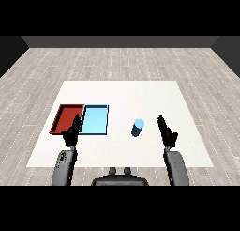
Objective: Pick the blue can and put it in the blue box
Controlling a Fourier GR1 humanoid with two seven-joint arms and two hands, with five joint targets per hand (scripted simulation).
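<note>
A blue can (137, 128) stands upright on the white table, right of the trays. The light blue tray (95, 120) lies beside the red tray (67, 118) at the table's left, and nothing is inside either. My right hand (166, 131) hovers to the right of the can with a gap between them, fingers straight and pointing forward, holding nothing. My left hand (72, 133) is raised in front of the near edge where the two trays meet, fingers straight, holding nothing.
The white table (154, 96) spreads wide behind and to the right of the can. Grey wood floor surrounds it.
</note>
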